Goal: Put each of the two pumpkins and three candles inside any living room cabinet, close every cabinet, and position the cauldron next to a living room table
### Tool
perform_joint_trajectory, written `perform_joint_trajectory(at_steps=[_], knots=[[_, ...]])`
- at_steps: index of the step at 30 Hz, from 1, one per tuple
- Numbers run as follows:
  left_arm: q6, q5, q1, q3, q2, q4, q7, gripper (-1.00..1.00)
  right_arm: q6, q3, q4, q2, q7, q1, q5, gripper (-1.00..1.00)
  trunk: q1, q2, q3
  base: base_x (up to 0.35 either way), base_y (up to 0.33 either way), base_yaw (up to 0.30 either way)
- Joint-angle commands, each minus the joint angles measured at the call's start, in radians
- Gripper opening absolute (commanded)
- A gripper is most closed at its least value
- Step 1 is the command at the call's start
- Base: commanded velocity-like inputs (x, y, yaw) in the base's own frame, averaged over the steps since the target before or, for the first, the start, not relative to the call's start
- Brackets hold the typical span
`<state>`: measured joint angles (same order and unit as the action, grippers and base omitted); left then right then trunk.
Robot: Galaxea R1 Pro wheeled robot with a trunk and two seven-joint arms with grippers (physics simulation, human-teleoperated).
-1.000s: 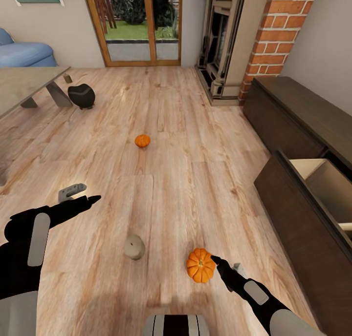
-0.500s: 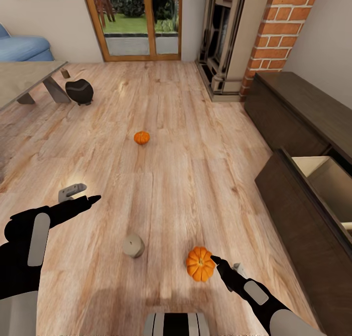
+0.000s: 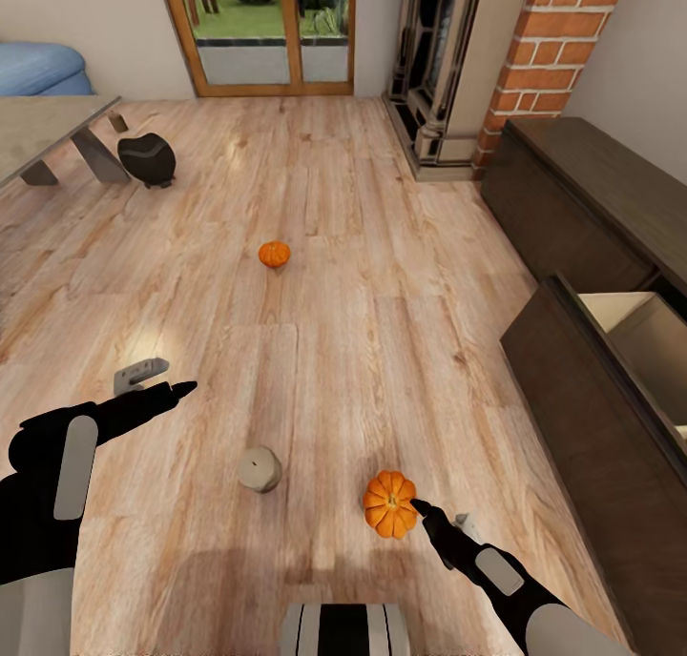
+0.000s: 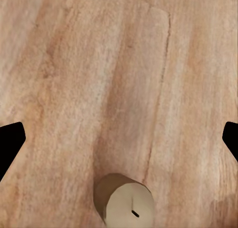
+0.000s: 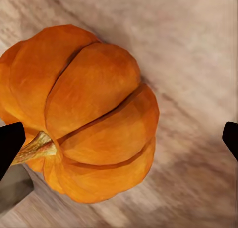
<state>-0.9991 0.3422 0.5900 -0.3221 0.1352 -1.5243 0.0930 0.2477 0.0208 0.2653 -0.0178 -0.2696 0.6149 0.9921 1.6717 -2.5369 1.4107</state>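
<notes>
- Near pumpkin (image 3: 389,503) on floor, at spread, empty right gripper (image 5: 119,138); far pumpkin (image 3: 274,254) and candle (image 3: 260,469) unstowed.
- Left gripper (image 4: 119,138) spread, empty; cabinet (image 3: 611,389) drawer open; cauldron (image 3: 147,158) beside table (image 3: 48,132).

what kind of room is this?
Most likely a living room in a house: a brick fireplace, a long low dark wood cabinet with one drawer open, a blue sofa by a table, glass doors to a garden.
</notes>
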Motion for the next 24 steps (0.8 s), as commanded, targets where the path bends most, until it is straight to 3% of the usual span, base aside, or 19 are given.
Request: perform_joint_trajectory(at_steps=[1, 4, 9, 24], knots=[[-0.005, -0.008, 0.001, -0.002, 0.000, 0.000, 0.010, 1.00, 0.005, 0.002, 0.000, 0.000, -0.002, 0.000, 0.005, 1.00, 0.000, 0.000, 0.001, 0.000, 0.000, 0.000], [-0.005, -0.008, 0.001, -0.002, 0.000, 0.000, 0.010, 1.00, 0.005, 0.002, 0.000, 0.001, -0.002, 0.001, 0.005, 1.00, 0.000, 0.000, 0.001, 0.000, 0.000, 0.000], [-0.005, -0.008, 0.001, -0.002, 0.000, 0.000, 0.010, 1.00, 0.005, 0.001, 0.000, 0.002, -0.002, 0.002, 0.005, 1.00, 0.002, -0.001, 0.020, 0.000, 0.000, 0.000], [-0.006, -0.008, 0.001, -0.002, 0.000, 0.000, 0.011, 1.00, 0.006, -0.012, 0.000, 0.005, -0.003, 0.020, 0.003, 1.00, 0.002, -0.001, 0.020, 0.000, 0.002, 0.000]])
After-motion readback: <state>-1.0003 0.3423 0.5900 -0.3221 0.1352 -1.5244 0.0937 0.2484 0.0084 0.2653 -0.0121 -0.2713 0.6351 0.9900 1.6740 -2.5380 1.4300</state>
